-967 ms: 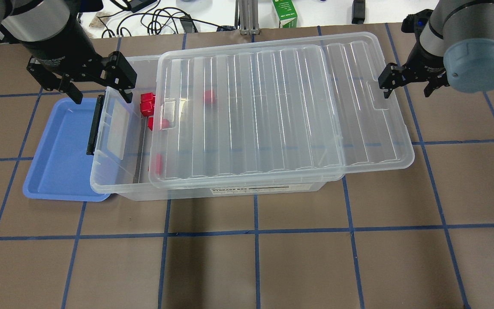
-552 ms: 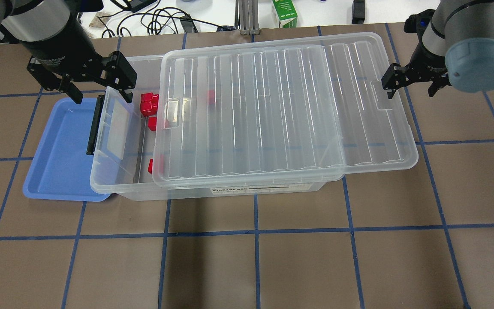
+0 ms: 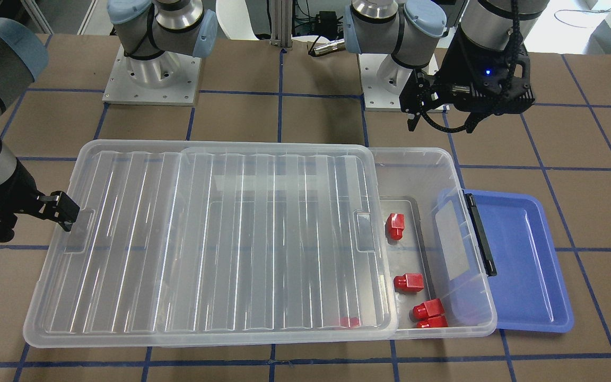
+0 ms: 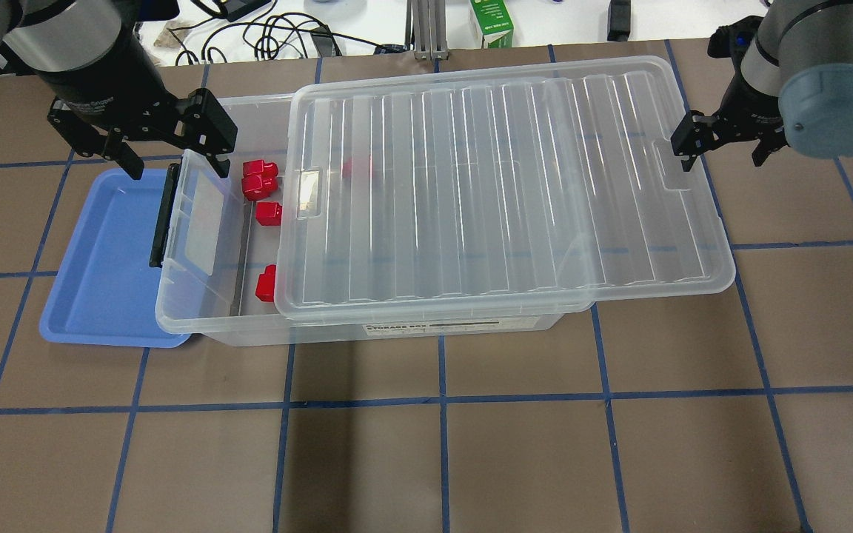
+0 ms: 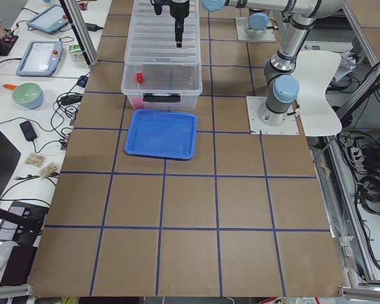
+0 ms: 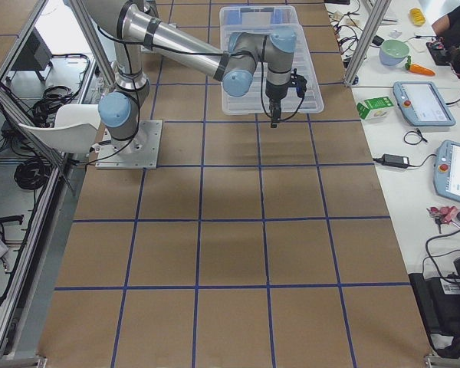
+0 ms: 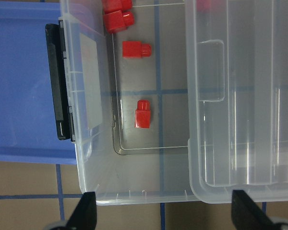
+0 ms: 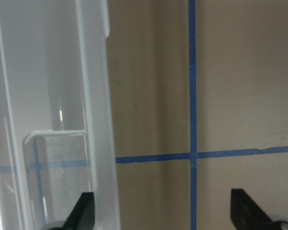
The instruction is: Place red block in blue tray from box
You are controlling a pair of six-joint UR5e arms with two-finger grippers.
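Observation:
The clear box (image 4: 197,322) lies across the table with its ribbed lid (image 4: 508,185) slid to the right, so its left end is uncovered. Three red blocks (image 4: 269,214) lie close together there and another red block (image 4: 266,283) lies nearer the front; one more shows blurred under the lid (image 4: 356,166). The blue tray (image 4: 101,259) is empty, partly under the box's latch end. My left gripper (image 4: 173,148) is open and empty above that end; its wrist view shows the blocks (image 7: 143,114). My right gripper (image 4: 723,144) is open, one finger (image 4: 687,144) at the lid's right edge notch.
The black latch (image 4: 162,215) hangs over the tray. Cables and a green carton (image 4: 492,26) lie beyond the table's far edge. The lid overhangs the box on the right (image 3: 56,276). Brown table with blue grid lines (image 4: 441,444) lies in front.
The lid has slid to the right together with my right gripper, uncovering more of the box's left end and the red blocks. The left arm has not moved.

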